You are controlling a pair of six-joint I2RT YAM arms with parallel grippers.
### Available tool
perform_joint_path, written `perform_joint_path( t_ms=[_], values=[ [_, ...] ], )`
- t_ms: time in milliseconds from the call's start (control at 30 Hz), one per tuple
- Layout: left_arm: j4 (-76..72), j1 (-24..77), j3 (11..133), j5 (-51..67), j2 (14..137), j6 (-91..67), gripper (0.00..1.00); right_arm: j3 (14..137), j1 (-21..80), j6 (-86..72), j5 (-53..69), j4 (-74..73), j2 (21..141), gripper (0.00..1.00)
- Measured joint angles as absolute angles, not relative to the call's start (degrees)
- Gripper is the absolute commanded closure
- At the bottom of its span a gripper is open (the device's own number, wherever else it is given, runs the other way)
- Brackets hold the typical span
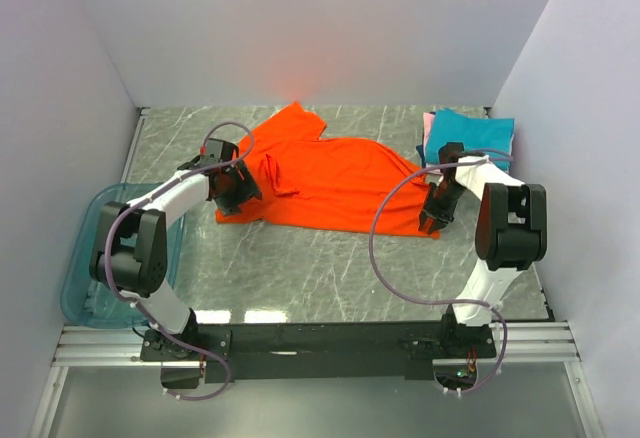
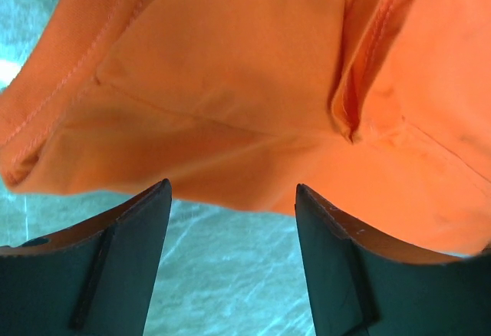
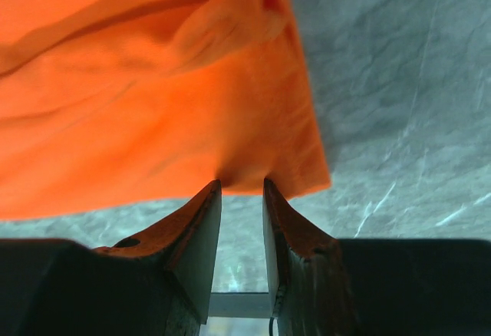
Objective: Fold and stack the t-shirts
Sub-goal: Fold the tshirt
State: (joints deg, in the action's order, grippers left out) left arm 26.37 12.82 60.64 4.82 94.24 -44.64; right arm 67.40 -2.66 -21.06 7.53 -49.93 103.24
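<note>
The orange-red t-shirt (image 1: 330, 178) lies spread across the middle of the table, one sleeve pointing to the back. My left gripper (image 1: 238, 190) hovers at its left edge, jaws wide open with only table between the fingers (image 2: 234, 190); the shirt's seams and a fold (image 2: 230, 83) lie just beyond the tips. My right gripper (image 1: 432, 220) is at the shirt's near right corner. Its jaws stand narrowly open (image 3: 242, 186), tips touching the puckered hem of the shirt (image 3: 153, 83). A folded teal t-shirt (image 1: 475, 133) lies on a pink one (image 1: 428, 126) at the back right.
A translucent blue-green bin (image 1: 85, 258) sits at the left edge beside the left arm. White walls enclose the marble table (image 1: 300, 268) on three sides. A metal rail (image 1: 330, 338) runs along the near edge.
</note>
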Motion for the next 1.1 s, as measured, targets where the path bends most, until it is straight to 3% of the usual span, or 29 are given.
perform_joint_path(
  t_ms=[1100],
  values=[
    [27.0, 13.0, 60.1, -6.1, 98.2, -40.3, 0.27, 68.1, -2.6, -21.6, -3.7, -51.8, 106.0, 0.65]
  ],
)
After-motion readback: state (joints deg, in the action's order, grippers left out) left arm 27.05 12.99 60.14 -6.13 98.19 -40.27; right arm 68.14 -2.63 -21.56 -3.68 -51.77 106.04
